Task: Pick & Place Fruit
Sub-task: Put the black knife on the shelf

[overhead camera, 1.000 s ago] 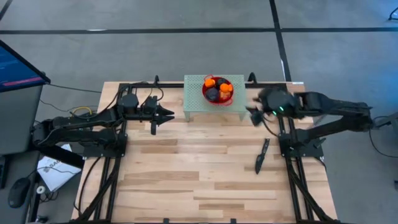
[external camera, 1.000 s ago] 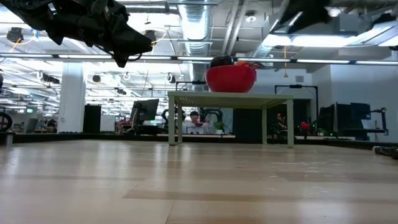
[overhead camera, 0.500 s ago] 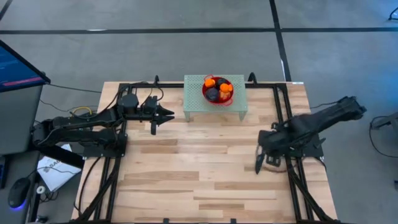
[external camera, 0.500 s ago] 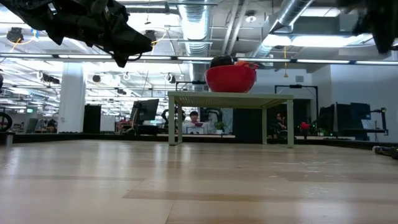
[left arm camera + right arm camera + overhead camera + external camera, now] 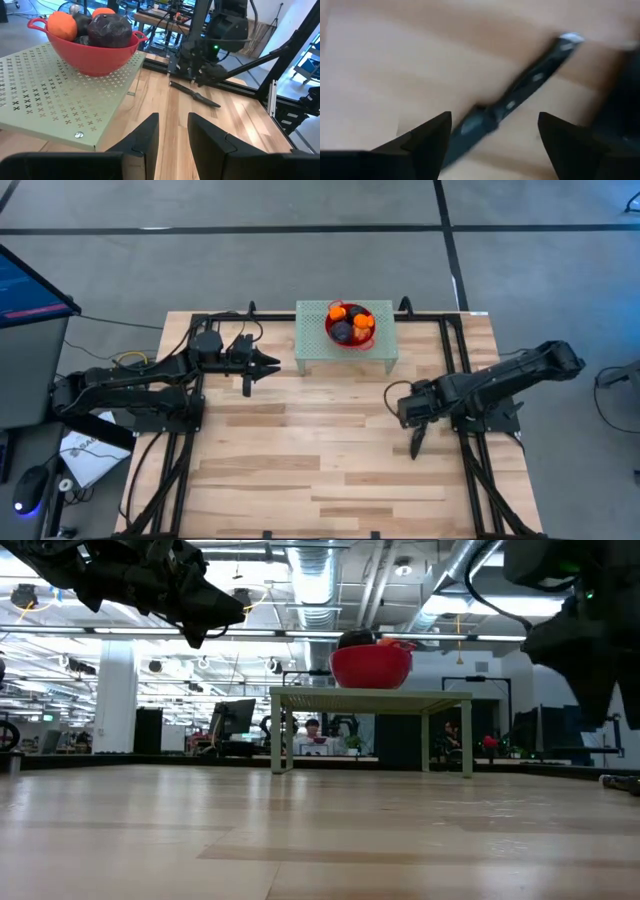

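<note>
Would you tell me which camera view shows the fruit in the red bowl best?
The left wrist view: the fruit is close and large above the bowl rim. The high view shows all of it, only small; the low view shows just the tops; the right wrist view shows none.

orange and dark purple fruit [image 5: 102, 27] in a red bowl [image 5: 95, 57] on a pale-green cross-patterned stand [image 5: 55, 100].

Fruit [image 5: 350, 323] in bowl [image 5: 333, 337] on stand [image 5: 312, 342]

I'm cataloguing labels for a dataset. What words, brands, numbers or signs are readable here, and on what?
None can be read.
Monitor: blue screen content, too small to read.
Papers on the floor by the table: print too small to read.
</note>
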{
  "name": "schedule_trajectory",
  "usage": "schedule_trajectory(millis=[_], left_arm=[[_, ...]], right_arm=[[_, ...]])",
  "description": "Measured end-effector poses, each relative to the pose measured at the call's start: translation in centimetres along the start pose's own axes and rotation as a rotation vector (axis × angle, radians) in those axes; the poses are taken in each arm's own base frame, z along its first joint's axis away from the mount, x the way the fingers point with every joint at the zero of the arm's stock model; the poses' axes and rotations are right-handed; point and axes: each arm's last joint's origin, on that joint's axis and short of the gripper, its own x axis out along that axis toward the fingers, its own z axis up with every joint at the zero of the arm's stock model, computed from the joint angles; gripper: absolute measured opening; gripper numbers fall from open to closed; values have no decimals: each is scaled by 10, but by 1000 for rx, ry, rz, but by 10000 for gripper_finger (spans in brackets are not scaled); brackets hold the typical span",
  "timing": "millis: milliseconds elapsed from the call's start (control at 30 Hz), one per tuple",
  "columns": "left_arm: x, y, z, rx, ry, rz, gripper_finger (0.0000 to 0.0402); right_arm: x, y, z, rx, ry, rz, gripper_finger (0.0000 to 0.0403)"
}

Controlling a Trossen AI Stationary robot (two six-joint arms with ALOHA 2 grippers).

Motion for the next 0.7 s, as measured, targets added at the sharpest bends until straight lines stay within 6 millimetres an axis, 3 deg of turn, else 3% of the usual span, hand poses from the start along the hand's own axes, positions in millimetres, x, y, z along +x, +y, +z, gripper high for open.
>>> schedule_trajectory(millis=[167, 433, 700], left_arm=[[0, 0, 0, 5, -2, 0, 97], [0, 0, 0, 7, -2, -1, 97], [0, 0, 0, 8, -2, -1, 97]], right_arm=[[5, -7, -1, 256, -118, -65, 289], [44, -23, -7, 500, -120, -96, 265], [67, -23, -4, 551, -132, -59, 216]])
